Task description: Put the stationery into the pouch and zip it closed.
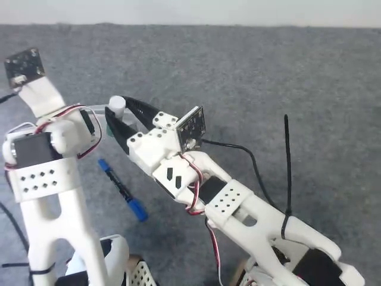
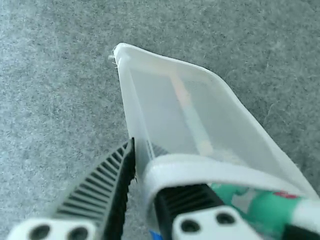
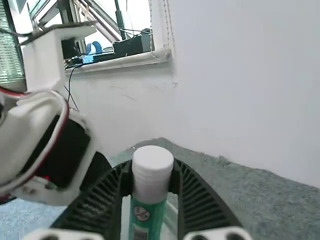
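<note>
My left gripper [image 2: 146, 172] is shut on the rim of a translucent white pouch [image 2: 190, 115], holding its mouth open above the grey carpet. A glue stick [image 3: 149, 192] with a white cap and green label is clamped in my right gripper [image 3: 151, 172], which is shut on it. In the high view the right gripper [image 1: 119, 113] holds the glue stick [image 1: 117, 106] right beside the left arm [image 1: 50, 155]. The stick's green body [image 2: 260, 207] shows at the pouch mouth in the left wrist view. A blue marker [image 1: 122, 189] lies on the carpet between the two arms.
Grey carpet [image 1: 268, 77] covers the table, with open room at the back and right. A black cable [image 1: 259, 170] and an upright black strip [image 1: 287, 161] run beside the right arm. Both arm bases stand at the front edge.
</note>
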`<action>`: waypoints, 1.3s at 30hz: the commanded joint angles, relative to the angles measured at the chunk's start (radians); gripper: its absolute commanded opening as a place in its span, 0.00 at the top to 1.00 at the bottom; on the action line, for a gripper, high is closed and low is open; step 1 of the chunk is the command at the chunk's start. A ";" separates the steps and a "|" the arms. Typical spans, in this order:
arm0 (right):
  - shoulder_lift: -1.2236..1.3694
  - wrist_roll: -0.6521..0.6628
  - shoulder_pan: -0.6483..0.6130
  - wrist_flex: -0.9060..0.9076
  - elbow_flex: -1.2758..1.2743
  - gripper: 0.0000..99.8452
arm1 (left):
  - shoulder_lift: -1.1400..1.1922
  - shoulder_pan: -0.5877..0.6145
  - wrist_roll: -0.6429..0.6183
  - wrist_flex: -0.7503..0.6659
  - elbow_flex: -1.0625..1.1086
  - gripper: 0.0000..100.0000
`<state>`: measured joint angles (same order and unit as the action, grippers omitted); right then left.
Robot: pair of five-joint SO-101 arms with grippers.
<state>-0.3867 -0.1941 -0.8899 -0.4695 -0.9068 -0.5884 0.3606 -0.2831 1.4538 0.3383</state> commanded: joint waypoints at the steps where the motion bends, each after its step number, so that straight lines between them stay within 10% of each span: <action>1: -0.005 0.130 -0.024 -0.008 -0.029 0.99 | -0.046 0.002 0.006 -0.031 -0.019 0.99; 16: -0.008 0.209 -0.074 0.047 -0.074 0.80 | -0.048 0.002 0.008 -0.035 -0.004 0.99; 39: -0.298 0.203 -0.015 0.315 -0.083 0.99 | -0.048 0.002 0.011 -0.035 0.002 0.99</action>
<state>-0.5846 0.0038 -0.9375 -0.2010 -0.9958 -0.5884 0.3606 -0.2831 1.4538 0.3598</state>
